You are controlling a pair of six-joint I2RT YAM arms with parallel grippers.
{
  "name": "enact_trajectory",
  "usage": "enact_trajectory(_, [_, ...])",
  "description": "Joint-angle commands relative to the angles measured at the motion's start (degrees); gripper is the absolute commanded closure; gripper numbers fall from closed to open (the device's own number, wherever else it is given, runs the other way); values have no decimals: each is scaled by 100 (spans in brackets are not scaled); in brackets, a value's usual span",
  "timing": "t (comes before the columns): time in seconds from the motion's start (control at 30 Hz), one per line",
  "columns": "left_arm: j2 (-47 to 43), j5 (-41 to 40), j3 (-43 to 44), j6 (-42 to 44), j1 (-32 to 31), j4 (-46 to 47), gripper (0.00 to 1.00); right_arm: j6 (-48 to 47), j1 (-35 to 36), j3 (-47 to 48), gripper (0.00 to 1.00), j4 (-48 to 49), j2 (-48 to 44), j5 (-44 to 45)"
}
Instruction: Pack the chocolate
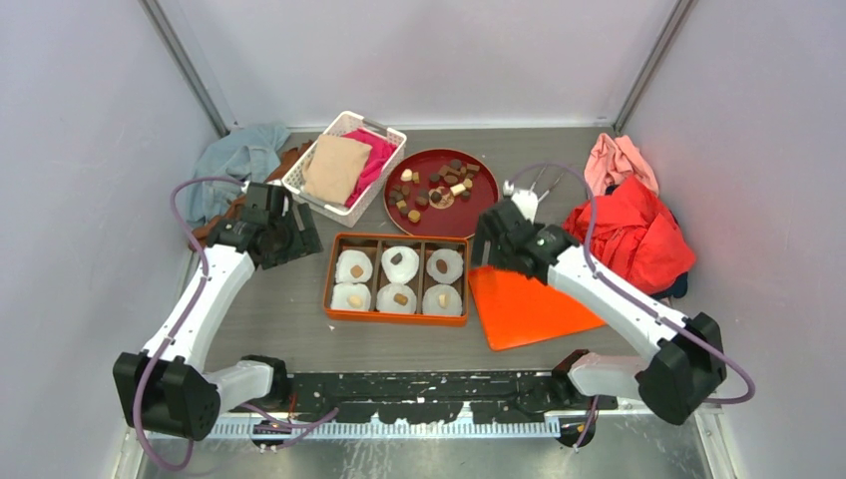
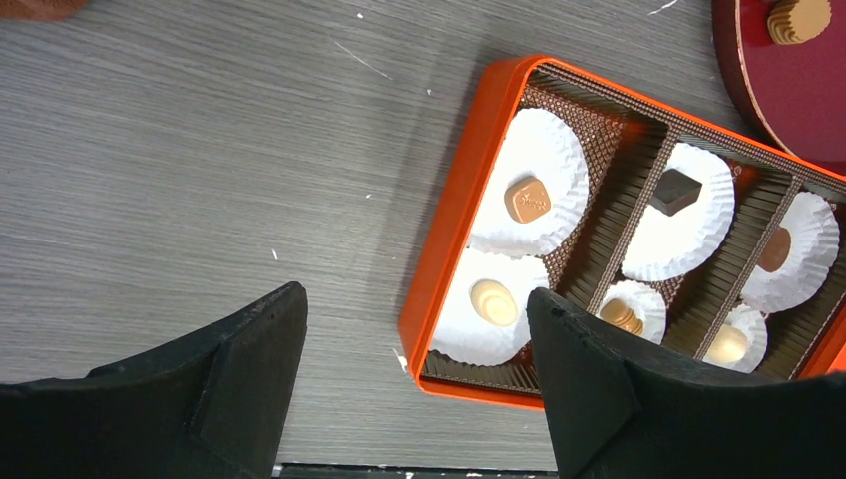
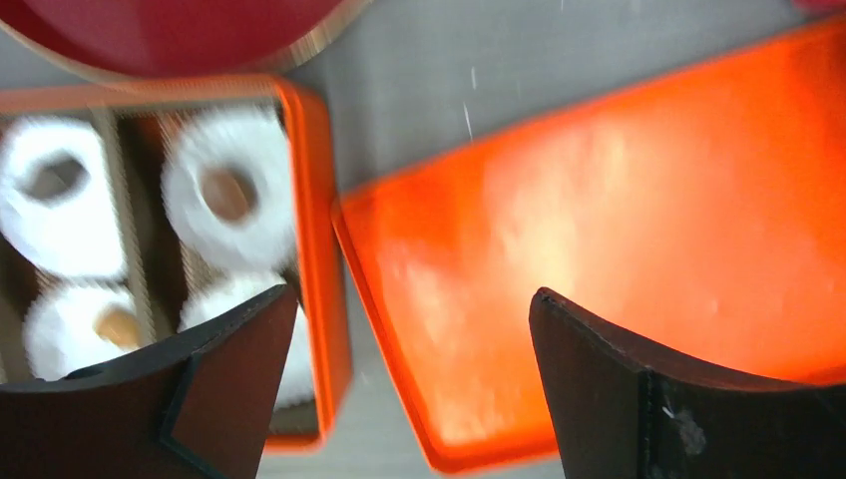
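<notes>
While 6 chocs (image 2: 527,200) sit in cups (image 2: 544,140) in the box (image 2: 463,200), L hand (image 2: 417,309) hangs fingers apart over bench (image 2: 200,150) beside it, R hand (image 3: 409,304) fingers apart over lid (image 3: 648,200) edge, both empty.

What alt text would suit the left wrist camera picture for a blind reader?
An orange box on a grey table holds six white paper cups, each with one chocolate. Two black fingers stand apart, empty, at the bottom edge; a red plate shows top right.

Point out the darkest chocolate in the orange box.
The blocky near-black chocolate in the far white paper cup of the orange box's middle compartment. The other five pieces are tan, mid-brown or cream.
</notes>
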Motion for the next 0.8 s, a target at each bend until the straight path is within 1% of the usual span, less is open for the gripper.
enact_trajectory(0.0, [70,47,244,91,18,58,18,1261,767,-446,10,-1071,-577,34])
enact_trajectory(0.07, [73,52,227,70,13,59,19,1562,1082,-594,12,-1273,-696,121])
enact_trajectory(0.13, [43,64,210,40,20,83,19,1769,1238,-844,18,-1291,-758,141])
enact_trajectory(0.2, [4,88,194,32,20,86,19,1936,1344,-1168,31,-1148,-756,10])
enact_trajectory(0.23, [-21,89,180,30,18,81,19,1996,1415,-1313,35,-1023,-750,-45])
enact_trajectory(0.3, [-57,64,148,49,20,77,19,2066,1541,-1572,39,-754,-691,-144])
enact_trajectory(0.47, [-85,54,116,62,19,59,18,1989,1678,-1911,40,-148,-416,-386])
enact_trajectory(0.67, [-135,82,45,37,20,75,19,2160,1946,-2063,42,112,-389,-335])
enact_trajectory(0.77, [-107,142,9,10,20,102,19,2096,1974,-2082,44,272,-163,-321])
